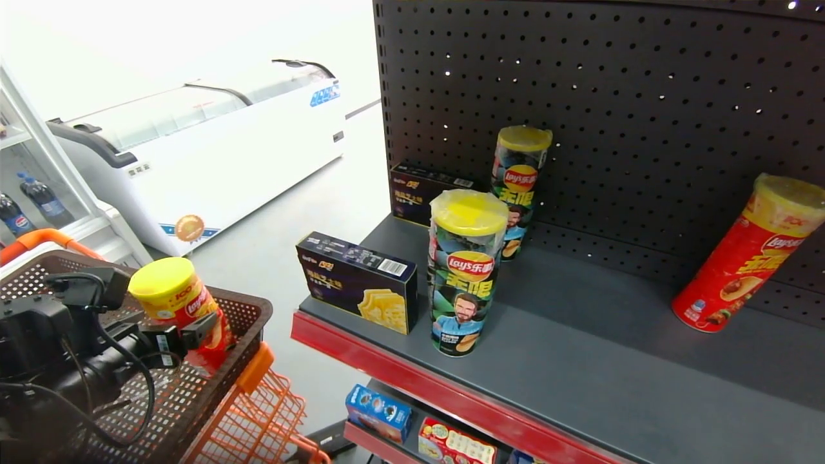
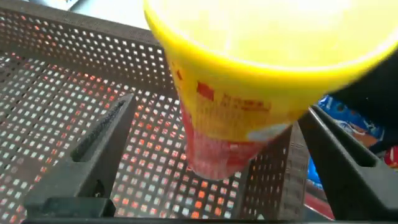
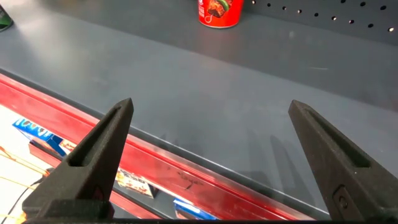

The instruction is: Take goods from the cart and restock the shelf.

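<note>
- Behind the dark grey shelf deck with a red front lip [image 1: 580, 380], a black pegboard wall [image 1: 644, 96] is seen, and a white chest freezer [image 1: 213, 148] beyond.
- 2 blue-patterned chip tubes with yellow lids [image 1: 465, 270] and 2 dark flat boxes [image 1: 354, 280] are stood in rows, labels outward, presumably so shoppers can read them.
- 1 red chip tube [image 1: 747, 258] is propped aslant against the pegboard, apart from the rest.
- Another red, yellow-lidded chip tube [image 1: 177, 299] is seen in the brown mesh cart basket [image 1: 248, 309], straddled by the left gripper [image 2: 217, 106]. A gap is visible beside 1 finger, so the grip is judged not yet closed.
- The right gripper [image 3: 211, 106] is held spread wide and empty over the deck's front.
</note>
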